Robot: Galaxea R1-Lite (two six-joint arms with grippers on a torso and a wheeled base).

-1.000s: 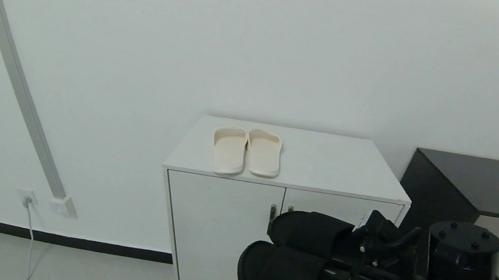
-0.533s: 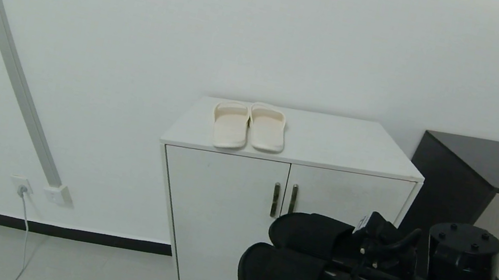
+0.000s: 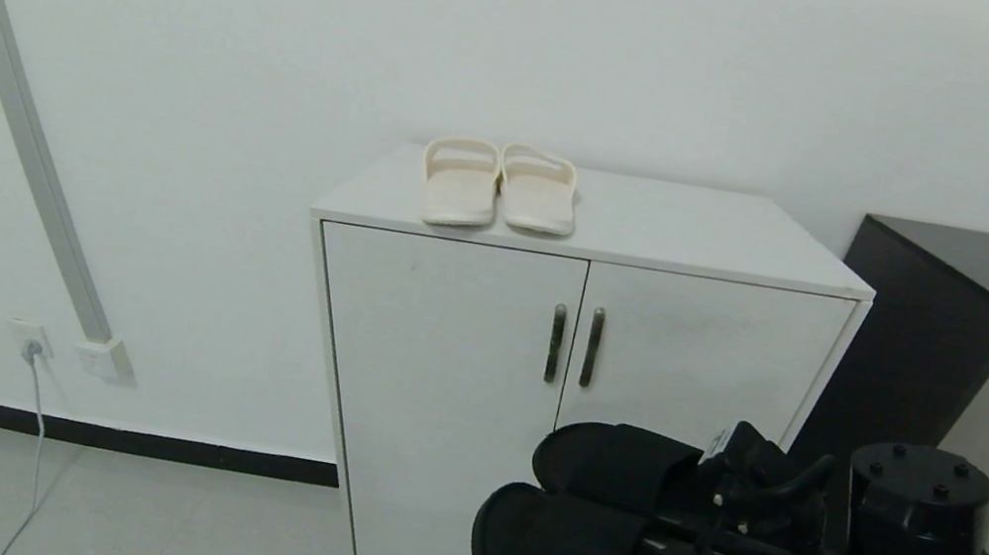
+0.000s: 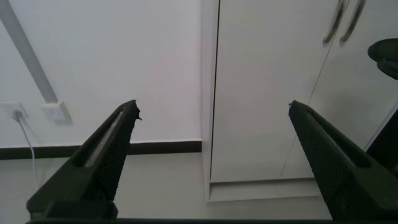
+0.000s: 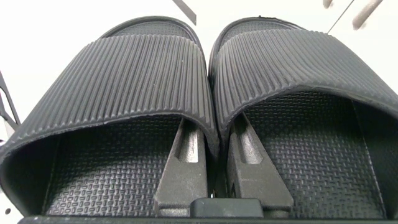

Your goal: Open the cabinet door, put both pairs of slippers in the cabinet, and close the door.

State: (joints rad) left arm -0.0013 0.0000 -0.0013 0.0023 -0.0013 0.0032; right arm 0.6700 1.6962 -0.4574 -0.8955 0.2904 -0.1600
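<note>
Right claw: my right claw (image 5: 214, 180) grips the black slippers (image 5: 155, 68), one finger inside each, pinching their touching inner walls together.
Black slippers: held side by side in the air, low in front of the cabinet (image 3: 713, 234).
Left claw: my left claw (image 4: 212, 107) is spread wide, low, facing the cabinet's left corner.
Doors: both doors (image 3: 436, 388) shut, handles (image 3: 555, 342) side by side at the middle.
Cream slippers: the cream slippers (image 3: 498, 186) sit side by side on the cabinet top, left of centre.
Around: dark cabinet (image 3: 921, 369) just right; wall socket (image 3: 27, 337) with cord (image 3: 37, 442) left.
</note>
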